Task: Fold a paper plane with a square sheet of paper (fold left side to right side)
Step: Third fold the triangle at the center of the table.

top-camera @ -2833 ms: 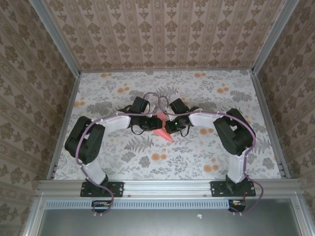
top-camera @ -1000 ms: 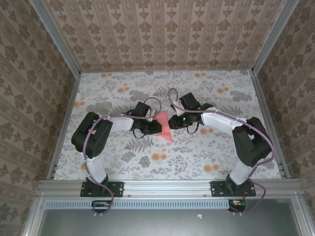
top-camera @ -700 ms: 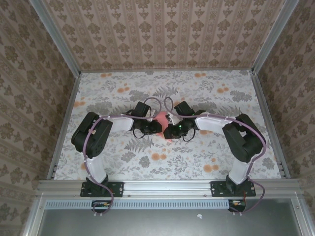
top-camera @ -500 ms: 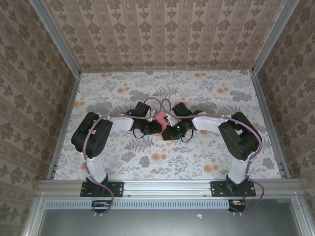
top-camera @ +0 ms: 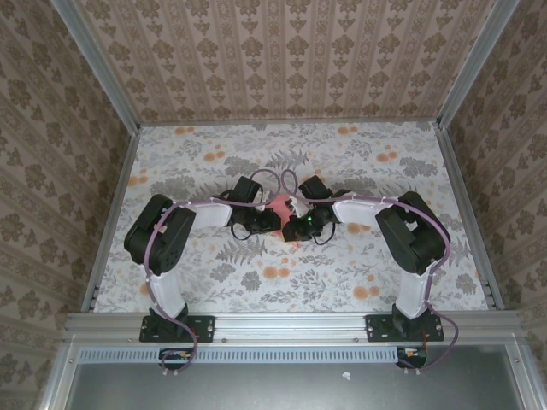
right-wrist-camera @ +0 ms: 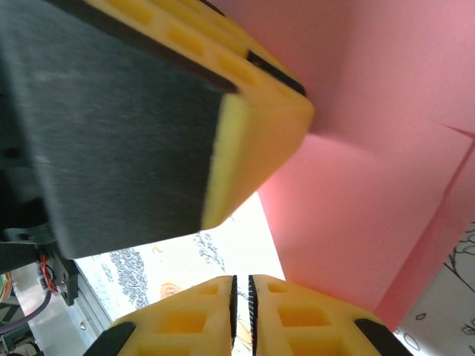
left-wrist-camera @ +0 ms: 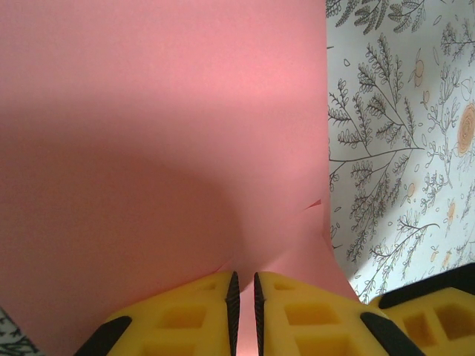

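Both arms reach in to the middle of the flower-print table, and their wrists almost meet there.

The pink paper lies between the 2 wrists at table centre. From above it is mostly covered, with 1 small patch showing on the far side.

Left gripper: the jaws stand at a thin slit with pink in the gap, not pinching the paper. In the left wrist view the paper spreads away from the fingers as a broad, smooth surface. Its right edge runs straight against the table print, with a small nick near that edge.

Right gripper: the jaws are also nearly together. The paper lies just beside 1 finger, but I cannot tell whether any is caught in the slit. The right wrist view shows a straight crease across the paper, and the other gripper's finger is close above it.
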`<control>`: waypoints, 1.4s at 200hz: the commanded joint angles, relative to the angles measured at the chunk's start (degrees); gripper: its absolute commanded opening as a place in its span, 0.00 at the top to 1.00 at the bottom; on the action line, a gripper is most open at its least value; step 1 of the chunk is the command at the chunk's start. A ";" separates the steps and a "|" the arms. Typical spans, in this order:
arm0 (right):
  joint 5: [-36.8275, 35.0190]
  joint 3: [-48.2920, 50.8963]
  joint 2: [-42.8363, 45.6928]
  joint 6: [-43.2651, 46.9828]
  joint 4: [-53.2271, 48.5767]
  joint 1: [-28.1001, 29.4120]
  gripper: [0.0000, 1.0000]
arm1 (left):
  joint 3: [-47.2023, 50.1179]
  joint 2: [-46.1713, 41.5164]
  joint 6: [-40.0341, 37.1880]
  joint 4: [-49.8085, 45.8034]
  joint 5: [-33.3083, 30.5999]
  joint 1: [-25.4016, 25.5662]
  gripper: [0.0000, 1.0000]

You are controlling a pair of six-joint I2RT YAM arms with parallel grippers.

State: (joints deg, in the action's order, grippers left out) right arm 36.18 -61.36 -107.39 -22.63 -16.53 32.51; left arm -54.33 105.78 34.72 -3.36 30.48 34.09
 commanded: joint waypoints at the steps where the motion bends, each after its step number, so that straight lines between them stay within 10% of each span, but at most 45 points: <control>1: -1.88 -0.60 -1.04 1.12 -2.62 -0.21 0.85 | 0.18 1.60 -1.14 -4.53 -3.19 -0.16 0.82; 176: -5.01 3.67 -3.44 -0.65 -3.10 -2.16 1.00 | -3.40 -6.87 -4.52 -8.52 -4.02 -0.60 0.71; 280: -3.05 4.14 -4.85 -1.51 -1.66 -2.98 1.00 | 1.62 -5.79 -3.08 0.61 -2.04 5.30 0.86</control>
State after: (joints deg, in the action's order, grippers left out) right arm 36.80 -59.13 -109.51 -23.22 -15.18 29.91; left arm -53.58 98.32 31.73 -5.65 28.05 39.68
